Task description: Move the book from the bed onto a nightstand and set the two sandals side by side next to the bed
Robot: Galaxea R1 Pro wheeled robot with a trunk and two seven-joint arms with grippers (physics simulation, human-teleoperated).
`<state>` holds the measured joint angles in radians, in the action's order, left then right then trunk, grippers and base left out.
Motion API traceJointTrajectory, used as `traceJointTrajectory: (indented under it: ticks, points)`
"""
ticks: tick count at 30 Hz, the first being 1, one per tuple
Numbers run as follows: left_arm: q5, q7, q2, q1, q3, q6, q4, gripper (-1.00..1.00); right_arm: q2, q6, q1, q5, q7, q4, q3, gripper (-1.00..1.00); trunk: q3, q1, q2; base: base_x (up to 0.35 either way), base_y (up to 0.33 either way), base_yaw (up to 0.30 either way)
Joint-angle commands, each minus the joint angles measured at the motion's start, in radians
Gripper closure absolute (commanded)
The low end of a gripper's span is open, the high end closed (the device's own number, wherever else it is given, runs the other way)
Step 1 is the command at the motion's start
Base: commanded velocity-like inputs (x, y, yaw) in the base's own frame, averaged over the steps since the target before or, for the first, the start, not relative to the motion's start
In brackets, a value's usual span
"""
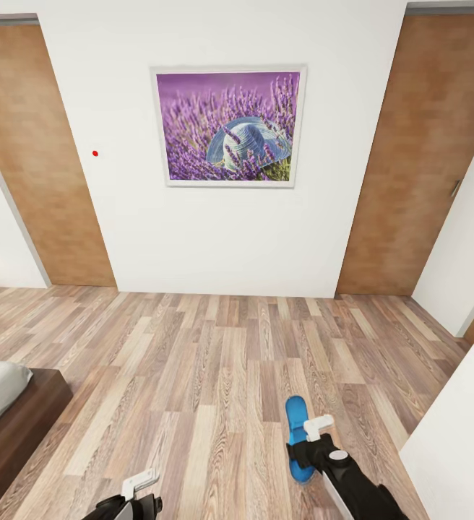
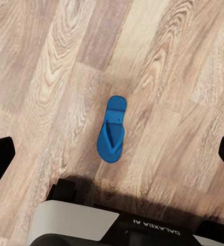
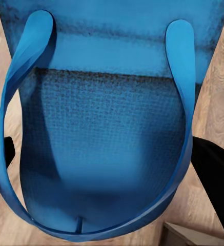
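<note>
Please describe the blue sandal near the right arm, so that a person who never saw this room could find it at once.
Start at the framed lavender picture on the white wall, then look down across the wood-plank floor to the right gripper. The sandal is there: a long, narrow, bright blue sole with a thong strap, the only vivid colour among the pale brown planks.

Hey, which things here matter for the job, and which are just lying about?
Job: held sandal in right gripper, floor sandal, bed.
Lying about: lavender picture, wood panels.

Sandal [image 1: 298, 437] bright blue; floor [image 1: 215, 361] wood-grain planks; picture [image 1: 228, 127] purple lavender.
</note>
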<state>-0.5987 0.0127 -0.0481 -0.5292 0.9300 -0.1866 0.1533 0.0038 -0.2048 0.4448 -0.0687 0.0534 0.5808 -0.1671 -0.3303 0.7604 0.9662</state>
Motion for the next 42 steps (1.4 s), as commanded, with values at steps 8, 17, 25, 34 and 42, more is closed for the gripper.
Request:
traceJointTrajectory:
  ticks: [8, 17, 25, 34, 42]
  points:
    - [-0.003, 0.001, -0.002, 0.000, 0.003, 0.007, 0.003, -1.00, 0.002, -0.127, -0.001, -0.007, 0.003, 0.202, -0.002, 1.00, -0.001, 0.000, 0.001, 0.000, 0.000, 0.000]
    - [-0.003, 0.002, -0.003, 0.001, 0.003, 0.027, 0.003, -1.00, 0.005, -0.268, -0.022, -0.006, 0.004, 0.402, -0.004, 1.00, -0.001, 0.000, 0.001, 0.000, 0.000, 0.000]
    - [-0.003, 0.003, -0.006, 0.001, 0.003, 0.031, 0.002, -1.00, 0.006, -0.420, -0.095, -0.006, 0.004, 0.630, -0.005, 1.00, -0.001, 0.000, 0.001, 0.000, 0.000, 0.000]
    - [-0.003, 0.003, -0.011, 0.003, 0.003, 0.033, 0.002, -1.00, 0.006, -0.584, -0.140, -0.006, 0.005, 0.837, -0.007, 1.00, -0.001, 0.000, 0.001, 0.000, 0.000, 0.000]
    - [-0.003, 0.003, -0.016, 0.003, 0.003, 0.034, 0.002, -1.00, 0.006, -0.643, -0.169, -0.006, 0.005, 0.900, -0.008, 1.00, -0.001, 0.000, 0.001, 0.000, 0.000, 0.000]
